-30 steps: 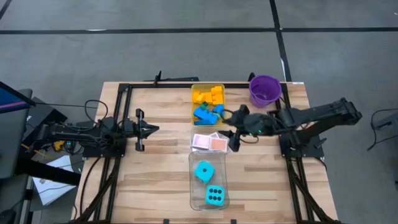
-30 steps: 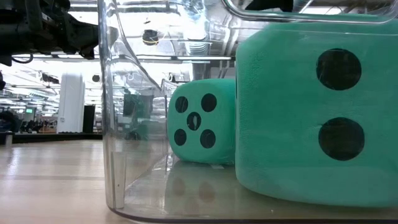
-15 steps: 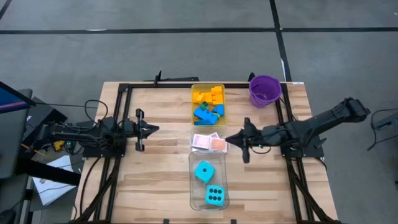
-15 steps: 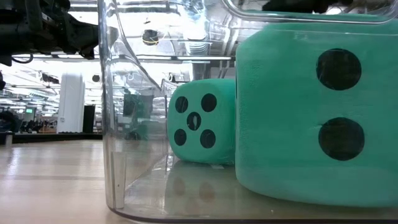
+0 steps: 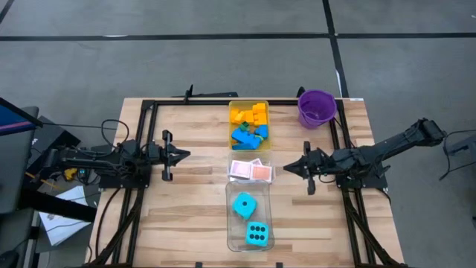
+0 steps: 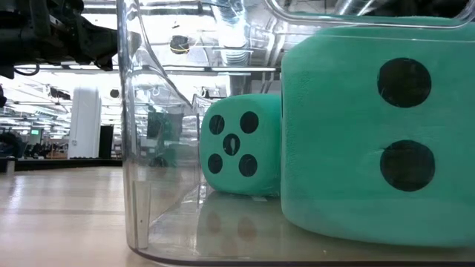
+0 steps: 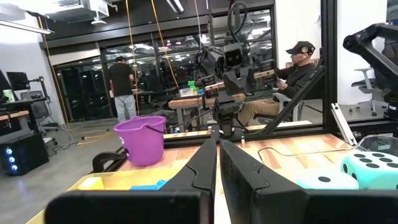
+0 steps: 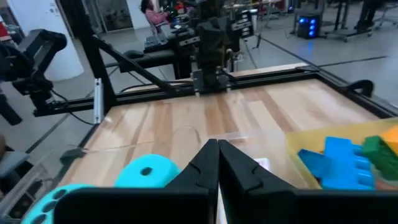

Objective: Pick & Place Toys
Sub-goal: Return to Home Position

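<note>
**Both arms clear of the toys, jaws closed; toys sit in three containers**

Landmark: the yellow bin (image 5: 231,128), at the back middle of the wooden surface (image 5: 186,216).

- Surface: one, with one black frame (image 5: 208,101) along its back edge and sides.
- Arms: two, both lying low and pointing inward.
  - The left gripper (image 5: 186,154) is well to the left of the yellow bin and slightly forward of it. Its jaws are together and hold nothing.
  - The right gripper (image 5: 288,170) is forward and right of the yellow bin, near the card tray (image 5: 232,179). Its jaws are together and empty.
- Containers: three in one line running from the yellow bin toward the front edge.
  - The card tray is clear and just in front of the yellow bin.
  - The dice tray (image 5: 229,223) is also clear, just beyond the card tray and farthest from the bin.
- Purple bucket (image 5: 317,108): one, upright, to the right of the yellow bin at the back right corner.
- Dice (image 5: 243,205): two, cyan with black dots, both inside the dice tray.
  - The die nearer the yellow bin shows one dot up; the farther one shows six.
  - In the low view both rest on the tray floor behind its clear wall.
- Cards (image 5: 242,170): in the card tray, one pink back and one orange back side by side. The total number cannot be told.
- Bricks (image 5: 249,123): a heap inside the yellow bin, yellow and orange toward the back, blue and green toward the card tray. They are too jumbled to count.
</note>
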Controlling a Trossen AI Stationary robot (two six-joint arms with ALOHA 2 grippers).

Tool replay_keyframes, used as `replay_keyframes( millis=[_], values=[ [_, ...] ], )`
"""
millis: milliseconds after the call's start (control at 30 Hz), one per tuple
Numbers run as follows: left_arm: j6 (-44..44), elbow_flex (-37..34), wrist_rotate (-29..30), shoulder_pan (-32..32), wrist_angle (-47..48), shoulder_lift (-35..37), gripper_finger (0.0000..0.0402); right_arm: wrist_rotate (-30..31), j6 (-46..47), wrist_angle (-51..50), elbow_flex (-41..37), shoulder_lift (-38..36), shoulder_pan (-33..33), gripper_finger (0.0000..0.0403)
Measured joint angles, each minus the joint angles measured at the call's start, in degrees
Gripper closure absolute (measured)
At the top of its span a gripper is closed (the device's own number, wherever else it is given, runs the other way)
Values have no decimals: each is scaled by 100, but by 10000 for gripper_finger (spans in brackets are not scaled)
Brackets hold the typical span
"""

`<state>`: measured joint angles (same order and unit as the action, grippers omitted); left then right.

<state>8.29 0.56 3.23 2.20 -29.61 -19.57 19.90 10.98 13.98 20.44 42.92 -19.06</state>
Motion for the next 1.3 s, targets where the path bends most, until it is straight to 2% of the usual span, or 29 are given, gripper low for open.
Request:
replay_keyframes(
  millis=[333, 633, 833, 933, 1133, 1300],
  values=[
    [-1, 0, 4, -1, -2, 1, 385, -105, -260, 43, -1040, -1491, 32, 402],
    [0, 0, 30, 0, -2, 1, 385, -845, -468, -28, -1946, -3170, 240, 403],
    [-2, 0, 28, -1, 0, 0, 385, -979, -591, -1158, -1997, -4114, 634, 403],
    [-2, 0, 28, -1, -2, 2, 385, -1315, -828, -1269, -1974, -4283, 897, 403],
    [1, 0, 23, 2, 0, 2, 385, -1729, -1235, -1458, -1936, -4173, 1469, 403],
    [0, 0, 21, 0, -2, 2, 385, -1985, -1128, -1506, -1933, -4184, 1808, 403]
  ],
)
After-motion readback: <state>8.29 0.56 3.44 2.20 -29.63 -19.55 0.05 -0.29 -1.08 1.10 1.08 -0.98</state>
